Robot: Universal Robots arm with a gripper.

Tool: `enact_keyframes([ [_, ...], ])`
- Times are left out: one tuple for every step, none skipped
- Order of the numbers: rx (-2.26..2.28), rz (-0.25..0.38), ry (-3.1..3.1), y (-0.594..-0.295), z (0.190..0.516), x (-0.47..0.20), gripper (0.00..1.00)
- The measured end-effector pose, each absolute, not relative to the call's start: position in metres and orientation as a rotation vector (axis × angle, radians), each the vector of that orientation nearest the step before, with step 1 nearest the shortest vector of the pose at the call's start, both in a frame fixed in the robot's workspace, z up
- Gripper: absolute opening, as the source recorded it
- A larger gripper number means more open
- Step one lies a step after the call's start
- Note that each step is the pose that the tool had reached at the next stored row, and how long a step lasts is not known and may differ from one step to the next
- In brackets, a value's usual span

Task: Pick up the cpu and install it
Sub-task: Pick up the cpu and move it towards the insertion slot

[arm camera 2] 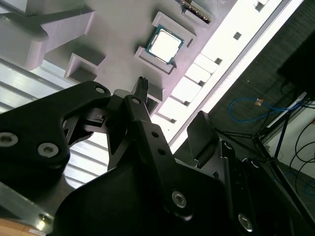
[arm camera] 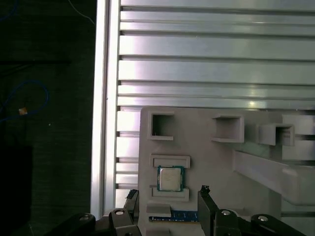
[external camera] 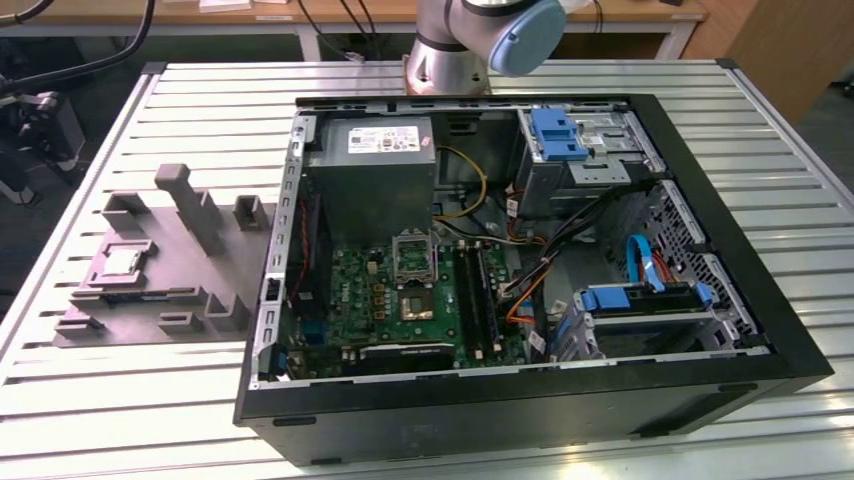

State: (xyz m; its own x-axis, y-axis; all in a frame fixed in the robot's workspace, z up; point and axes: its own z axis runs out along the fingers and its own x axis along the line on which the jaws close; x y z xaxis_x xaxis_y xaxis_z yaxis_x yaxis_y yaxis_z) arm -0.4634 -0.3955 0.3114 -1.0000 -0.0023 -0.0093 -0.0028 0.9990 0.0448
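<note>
Two raised ledges (arm camera: 170, 161) bracket the cpu (arm camera: 171, 178) in its pocket on the grey tray (arm camera: 216, 162), and I judge them the first hazard: a finger coming down slightly off line could land on a ledge instead of beside the chip, or catch one side alone and tip it up on edge. The chip is thin, flat and smooth-topped (little for the pads to bite on), so a shallow or lopsided grip could let it slide or twist. A twisted chip would probably sit badly in the socket (external camera: 414, 255) on the green board inside the computer case (external camera: 534, 400), where a wrong orientation or a skewed drop risks damaging the contacts. Loose cables lie close to that socket and could snag. In the exterior view the tray rests on the slatted table (arm camera: 221, 54) toward the exterior view's left edge, just beside the case. The cpu lies flat, metal face up, nearer the tray's edge away from the case. In the first wrist view the gripper (arm camera: 167, 191) hovers over that part of the tray. Its black fingers (arm camera: 206, 206) are spread wider than the chip, with nothing between them and touching neither the chip nor the ledges, as far as I can tell.
</note>
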Motion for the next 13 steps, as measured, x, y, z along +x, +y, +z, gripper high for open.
enact_keyframes([
  [-0.004,0.070,3.132,-0.3955,0.3114,-0.4634,0.59],
  [-0.004,0.070,3.132,-0.3955,0.3114,-0.4634,0.59],
  [-0.004,0.070,3.131,-0.3955,0.3111,-0.4634,0.59],
  [-0.004,0.070,3.131,-0.3955,0.3111,-0.4634,0.59],
  [-0.004,0.070,3.131,-0.3955,0.3111,-0.4634,0.59],
  [-0.004,0.070,3.131,-0.3955,0.3111,-0.4634,0.59],
  [-0.004,0.071,3.131,-0.3956,0.3109,-0.4634,0.59],
  [-0.004,0.071,3.131,-0.3958,0.3106,-0.4633,0.59],
  [-0.004,0.071,3.131,-0.3960,0.3104,-0.4633,0.59],
  [-0.004,0.071,3.131,-0.3961,0.3104,-0.4634,0.59],
  [-0.004,0.070,3.131,-0.3963,0.3103,-0.4634,0.59],
  [-0.004,0.070,3.132,-0.3963,0.3102,-0.4634,0.59],
  [-0.004,0.070,3.132,-0.3963,0.3100,-0.4634,0.59],
])
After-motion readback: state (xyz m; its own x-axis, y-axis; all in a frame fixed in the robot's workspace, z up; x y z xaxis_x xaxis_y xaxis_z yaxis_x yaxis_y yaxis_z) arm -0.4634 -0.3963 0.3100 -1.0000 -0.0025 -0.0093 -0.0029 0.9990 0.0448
